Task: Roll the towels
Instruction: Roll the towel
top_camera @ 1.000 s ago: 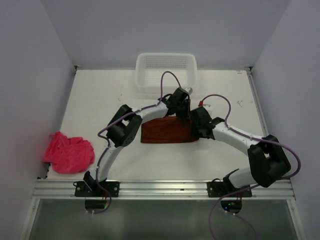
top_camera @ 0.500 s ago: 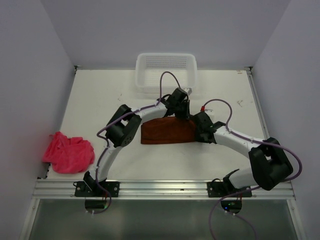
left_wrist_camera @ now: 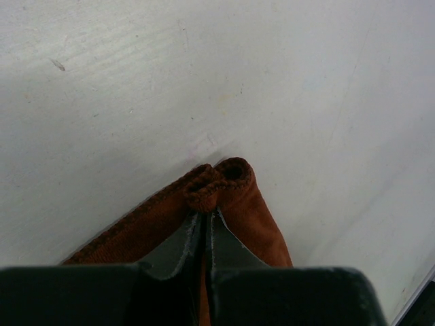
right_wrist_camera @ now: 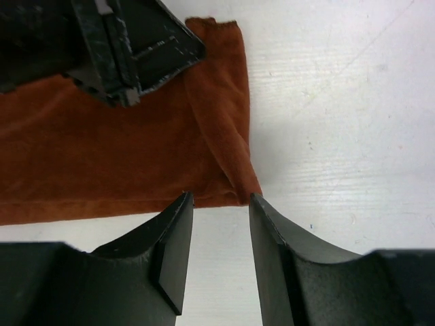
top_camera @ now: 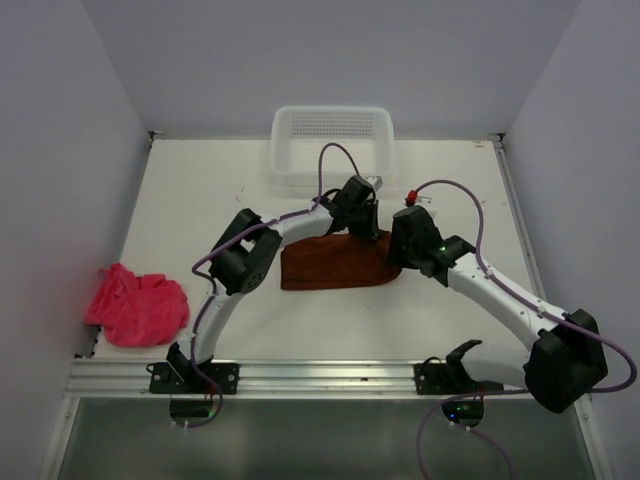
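The brown towel (right_wrist_camera: 102, 156) is soft matt cloth with a short velvety nap and a stitched hem. The pink towel (top_camera: 137, 305) is crumpled cloth. The basket (top_camera: 333, 140) is white plastic mesh. The table (left_wrist_camera: 306, 81) is white, matt and faintly scuffed. The left gripper (left_wrist_camera: 206, 221) and the right gripper (right_wrist_camera: 219, 200) are dull black with scratched edges. The rail (top_camera: 330, 378) is bare metal.

Got the centre towel (top_camera: 335, 265) lying in the middle of the table (top_camera: 200, 200); behind it, at the far edge, the basket (top_camera: 300, 172); way off left, right by the table's left edge, the side towel (top_camera: 137, 305); left gripper (left_wrist_camera: 206, 221) at the centre towel's far right corner; right gripper (right_wrist_camera: 219, 204) straddling its near right corner.
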Available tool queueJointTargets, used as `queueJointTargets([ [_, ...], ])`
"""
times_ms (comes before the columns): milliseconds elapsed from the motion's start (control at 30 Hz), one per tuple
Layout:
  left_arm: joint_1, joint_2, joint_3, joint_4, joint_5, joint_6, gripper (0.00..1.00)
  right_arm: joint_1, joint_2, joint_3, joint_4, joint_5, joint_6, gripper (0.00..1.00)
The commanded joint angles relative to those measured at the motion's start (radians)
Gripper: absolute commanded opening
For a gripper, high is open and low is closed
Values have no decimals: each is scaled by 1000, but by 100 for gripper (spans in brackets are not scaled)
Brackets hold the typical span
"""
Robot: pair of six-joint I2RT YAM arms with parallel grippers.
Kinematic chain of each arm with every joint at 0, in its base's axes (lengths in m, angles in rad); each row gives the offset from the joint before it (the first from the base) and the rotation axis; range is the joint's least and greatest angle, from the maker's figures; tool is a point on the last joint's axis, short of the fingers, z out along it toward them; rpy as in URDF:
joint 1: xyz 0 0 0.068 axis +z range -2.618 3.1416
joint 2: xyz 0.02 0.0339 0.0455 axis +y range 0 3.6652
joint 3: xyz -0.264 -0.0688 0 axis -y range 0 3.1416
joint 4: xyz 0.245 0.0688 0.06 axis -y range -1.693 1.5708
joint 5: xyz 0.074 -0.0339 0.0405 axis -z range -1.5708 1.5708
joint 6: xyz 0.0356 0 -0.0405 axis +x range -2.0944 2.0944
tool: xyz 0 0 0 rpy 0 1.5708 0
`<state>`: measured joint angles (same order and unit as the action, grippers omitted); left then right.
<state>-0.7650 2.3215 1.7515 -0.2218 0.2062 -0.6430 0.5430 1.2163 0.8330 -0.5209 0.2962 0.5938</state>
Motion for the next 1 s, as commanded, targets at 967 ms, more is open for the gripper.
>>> queueJointTargets([
  [967, 13, -68, -46, 18, -4, 29, 0, -26, 186, -15, 99, -115, 60, 7],
])
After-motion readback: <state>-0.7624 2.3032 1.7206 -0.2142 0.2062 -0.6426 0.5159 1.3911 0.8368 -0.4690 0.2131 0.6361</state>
